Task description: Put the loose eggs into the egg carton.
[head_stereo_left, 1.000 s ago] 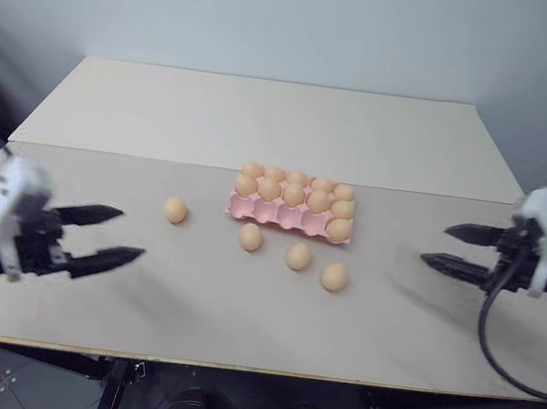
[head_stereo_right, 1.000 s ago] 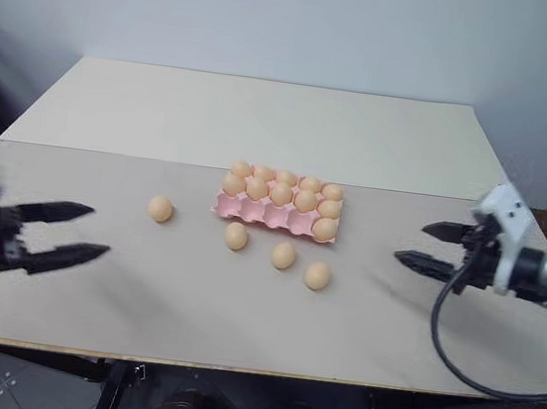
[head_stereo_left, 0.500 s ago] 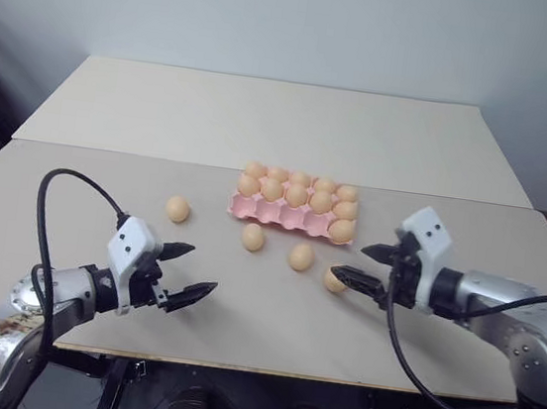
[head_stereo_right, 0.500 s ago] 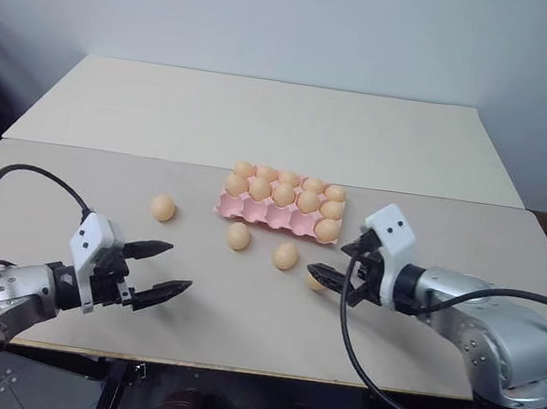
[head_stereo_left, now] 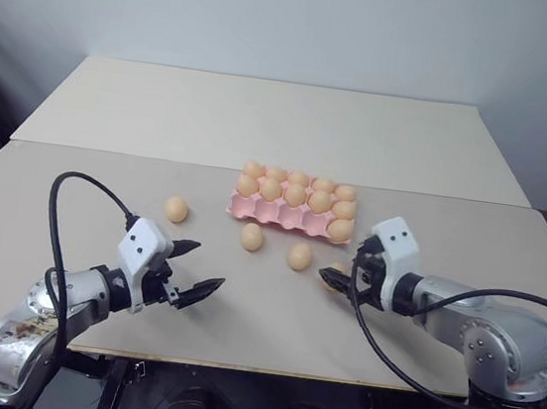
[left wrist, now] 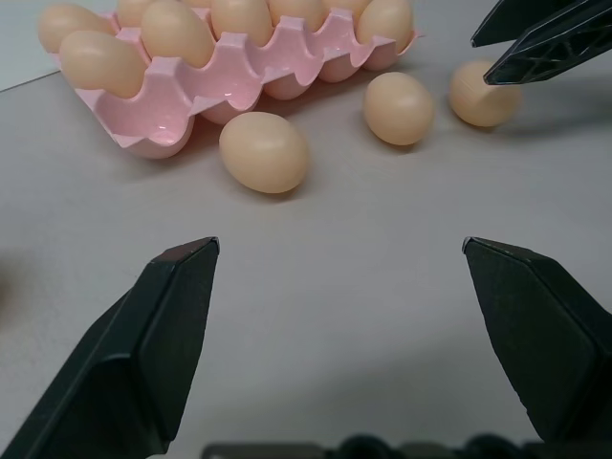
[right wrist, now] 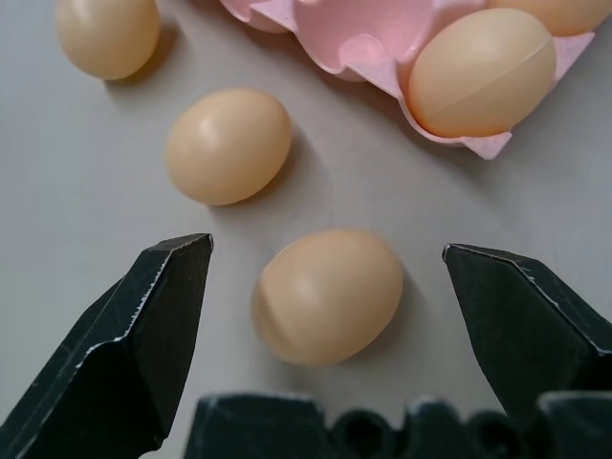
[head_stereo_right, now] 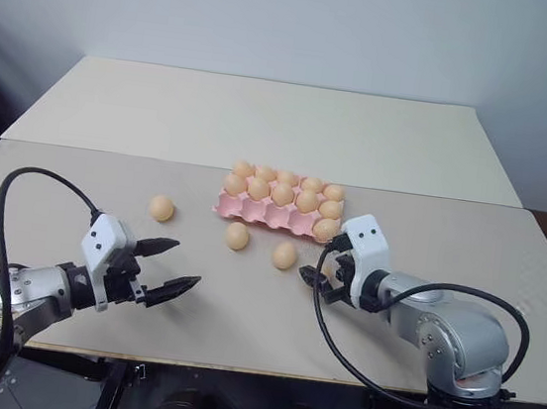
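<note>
The counter (head_stereo_left: 263,124) is carrying the pink egg carton (head_stereo_left: 282,216) at frame centre. The left gripper (head_stereo_left: 196,268) is hovering wide open at lower left. The right gripper (right wrist: 325,287) is straddling one egg, fingers wide. Three loose eggs (head_stereo_left: 252,237) are lying before the carton, the fourth off to its left.

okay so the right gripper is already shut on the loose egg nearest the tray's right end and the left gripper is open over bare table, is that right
Not quite. The right gripper is open, its fingers standing either side of that egg without touching it; the right wrist view shows table on both sides of the egg. The rest holds: it is the loose egg nearest the right end of the tray, and the left gripper is open over bare table.
</note>
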`<act>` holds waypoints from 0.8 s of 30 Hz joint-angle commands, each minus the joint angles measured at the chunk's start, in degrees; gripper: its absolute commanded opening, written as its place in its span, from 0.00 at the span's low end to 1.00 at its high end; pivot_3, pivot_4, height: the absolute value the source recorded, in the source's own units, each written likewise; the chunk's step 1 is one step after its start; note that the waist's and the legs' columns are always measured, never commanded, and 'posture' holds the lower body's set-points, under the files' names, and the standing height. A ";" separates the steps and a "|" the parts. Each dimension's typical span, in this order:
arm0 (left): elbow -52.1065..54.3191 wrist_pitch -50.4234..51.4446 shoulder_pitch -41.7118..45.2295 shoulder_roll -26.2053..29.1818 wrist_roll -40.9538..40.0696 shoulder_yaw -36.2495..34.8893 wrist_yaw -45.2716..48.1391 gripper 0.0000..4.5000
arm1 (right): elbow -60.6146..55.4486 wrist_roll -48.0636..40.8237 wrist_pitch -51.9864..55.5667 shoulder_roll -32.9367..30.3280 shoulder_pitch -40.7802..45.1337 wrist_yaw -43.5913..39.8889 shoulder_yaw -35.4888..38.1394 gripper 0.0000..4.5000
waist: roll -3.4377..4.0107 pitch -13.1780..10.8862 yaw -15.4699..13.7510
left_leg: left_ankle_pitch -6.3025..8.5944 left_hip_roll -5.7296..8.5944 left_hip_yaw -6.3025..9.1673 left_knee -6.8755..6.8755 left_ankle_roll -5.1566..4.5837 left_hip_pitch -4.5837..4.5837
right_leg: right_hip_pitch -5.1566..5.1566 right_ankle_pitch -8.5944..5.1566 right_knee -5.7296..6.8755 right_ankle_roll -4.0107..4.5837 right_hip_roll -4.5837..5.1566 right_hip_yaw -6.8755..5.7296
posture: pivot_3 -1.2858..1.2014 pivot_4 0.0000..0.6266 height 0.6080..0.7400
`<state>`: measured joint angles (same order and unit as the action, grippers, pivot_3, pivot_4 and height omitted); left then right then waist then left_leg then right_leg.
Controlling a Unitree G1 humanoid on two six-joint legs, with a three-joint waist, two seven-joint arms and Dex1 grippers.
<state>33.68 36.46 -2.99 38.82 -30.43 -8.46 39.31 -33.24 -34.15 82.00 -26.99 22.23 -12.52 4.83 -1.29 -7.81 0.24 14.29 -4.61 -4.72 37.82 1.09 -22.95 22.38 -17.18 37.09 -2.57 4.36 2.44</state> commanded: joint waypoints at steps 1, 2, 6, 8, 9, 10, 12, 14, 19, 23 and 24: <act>1.62 -0.87 0.05 0.08 -0.57 -0.89 -0.10 0.99 | -0.14 1.94 0.37 0.92 0.78 1.71 -0.52 1.00 | 0.00 0.00 0.08 | 0.00 0.00 0.00 0.00 0.00 -0.01 | 0.01 0.00 0.00 0.00 0.00 0.00 | 0.52 0.24 1.00; 1.73 -0.82 0.03 0.06 -0.59 -0.90 -0.18 0.99 | 0.08 2.19 0.52 1.28 0.66 1.92 -0.57 1.00 | 0.00 0.00 0.12 | 0.00 0.00 0.00 0.00 0.00 -0.02 | 0.02 0.00 0.00 0.00 0.00 0.00 | 0.52 0.24 1.00; 2.04 -0.78 -0.30 0.04 -0.65 -0.99 -0.30 0.99 | 1.65 3.84 0.00 2.81 0.17 3.05 -1.14 1.00 | 0.00 0.00 0.35 | 0.00 0.00 0.00 0.00 0.00 -0.01 | 0.01 0.00 0.00 0.00 0.00 0.00 | 0.52 0.24 1.00; 2.06 -0.75 -0.37 -0.07 -0.93 -1.29 -0.36 0.99 | 2.12 4.36 -0.06 3.16 0.43 3.26 -1.35 1.00 | 0.00 0.00 0.43 | 0.00 0.00 0.00 0.00 0.00 0.00 | 0.01 0.00 0.00 0.00 0.00 0.00 | 0.52 0.24 1.00; 2.05 -0.71 -0.34 -0.21 -1.18 -1.54 -0.45 0.99 | 2.21 4.58 -0.06 3.30 0.54 3.22 -1.45 1.00 | 0.00 0.00 0.42 | 0.00 0.00 0.00 0.00 0.00 -0.01 | 0.01 0.00 0.00 0.00 0.00 0.00 | 0.52 0.24 1.00; 2.03 -0.61 -0.21 -0.31 -1.46 -1.79 -0.58 0.99 | 2.38 4.74 -0.05 3.48 0.61 3.17 -1.55 1.00 | 0.00 0.00 0.42 | 0.00 0.00 0.00 0.00 0.00 -0.01 | 0.01 0.00 0.00 0.00 0.00 -0.01 | 0.52 0.24 1.00; 2.02 -0.55 -0.09 -0.28 -1.72 -2.02 -0.67 0.99 | 2.59 5.15 -0.13 3.76 0.66 3.11 -1.84 1.00 | 0.00 0.00 0.45 | 0.00 0.00 0.01 -0.01 0.00 -0.01 | 0.01 0.00 -0.01 0.00 0.00 -0.01 | 0.52 0.24 1.00; 2.01 -0.57 -0.12 -0.25 -1.86 -2.10 -0.80 0.99 | 2.73 5.58 -0.32 3.83 0.64 2.95 -2.21 1.00 | 0.00 0.00 0.45 | 0.00 -0.01 0.01 -0.02 0.00 -0.01 | 0.02 0.00 -0.01 0.00 0.00 -0.01 | 0.52 0.24 1.00; 2.07 -0.57 -0.28 -0.18 -1.97 -2.28 -1.08 1.00 | 3.26 6.59 -0.83 4.61 0.89 2.65 -2.25 0.81 | 0.00 0.00 0.46 | 0.00 0.00 0.01 -0.02 0.00 -0.01 | 0.01 0.00 0.00 0.00 0.00 -0.01 | 0.52 0.24 1.00; 2.11 -0.56 -0.31 -0.13 -1.96 -2.37 -1.24 1.00 | 3.45 7.07 -1.34 5.00 1.03 2.24 -2.34 0.52 | 0.00 0.00 0.46 | 0.00 0.00 0.01 -0.02 0.00 -0.01 | 0.02 0.00 -0.01 0.00 0.00 -0.01 | 0.52 0.24 1.00; 2.10 -0.54 -0.27 -0.12 -1.98 -2.41 -1.25 1.00 | 3.49 7.16 -1.42 5.03 1.05 2.15 -2.35 0.48 | 0.00 0.00 0.46 | 0.00 0.00 0.01 -0.02 0.00 -0.01 | 0.02 0.00 -0.01 0.00 0.00 -0.01 | 0.52 0.24 1.00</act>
<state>33.78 36.47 -3.28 38.54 -31.68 -9.96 38.23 -28.76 -27.27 81.95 -21.93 22.20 -9.97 2.48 -1.29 -7.81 0.70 14.29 -4.61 -4.71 37.80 1.09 -22.96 22.40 -17.18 37.08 -2.57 4.36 2.43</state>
